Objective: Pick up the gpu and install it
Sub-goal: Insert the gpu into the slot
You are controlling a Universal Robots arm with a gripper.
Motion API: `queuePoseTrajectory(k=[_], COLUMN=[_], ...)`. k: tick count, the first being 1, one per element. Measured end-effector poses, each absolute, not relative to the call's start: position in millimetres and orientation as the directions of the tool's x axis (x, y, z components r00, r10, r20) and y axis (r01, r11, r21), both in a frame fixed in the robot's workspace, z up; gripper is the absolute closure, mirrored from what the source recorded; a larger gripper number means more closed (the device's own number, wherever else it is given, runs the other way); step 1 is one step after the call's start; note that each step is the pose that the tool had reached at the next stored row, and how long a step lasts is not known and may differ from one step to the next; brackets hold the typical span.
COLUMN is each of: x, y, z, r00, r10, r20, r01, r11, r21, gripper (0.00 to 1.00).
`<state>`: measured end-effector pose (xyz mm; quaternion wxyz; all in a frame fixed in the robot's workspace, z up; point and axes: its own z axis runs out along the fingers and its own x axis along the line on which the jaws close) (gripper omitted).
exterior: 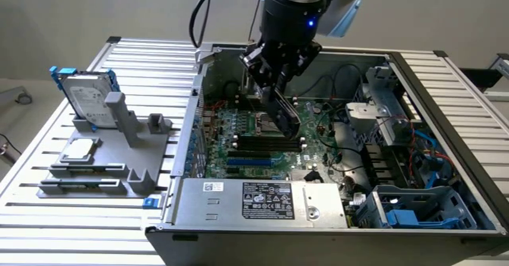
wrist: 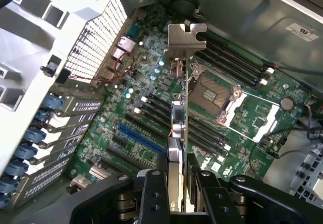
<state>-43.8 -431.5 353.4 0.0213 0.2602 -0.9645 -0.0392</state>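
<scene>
One gripper (wrist: 176,183), its fingers (wrist: 151,193) clamped on the gpu (wrist: 180,123), hangs above the motherboard (wrist: 101,138) inside the open case (exterior: 433,99). The gpu is held edge-on over the motherboard, beside the blue slot (wrist: 141,139), with its silver bracket (wrist: 186,37) at the end farthest from the gripper. A hard drive (exterior: 86,96) stands outside the case, well apart from the motherboard.
</scene>
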Motion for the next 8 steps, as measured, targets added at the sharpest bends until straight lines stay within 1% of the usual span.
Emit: queuePoseTrajectory(k=[8], x=[-43.8], y=[-431.5], z=[348.7], r00=[-0.781], r10=[-0.624], r20=[0.021], r01=[-0.621], r11=[0.779], r21=[0.087], gripper=[0.74])
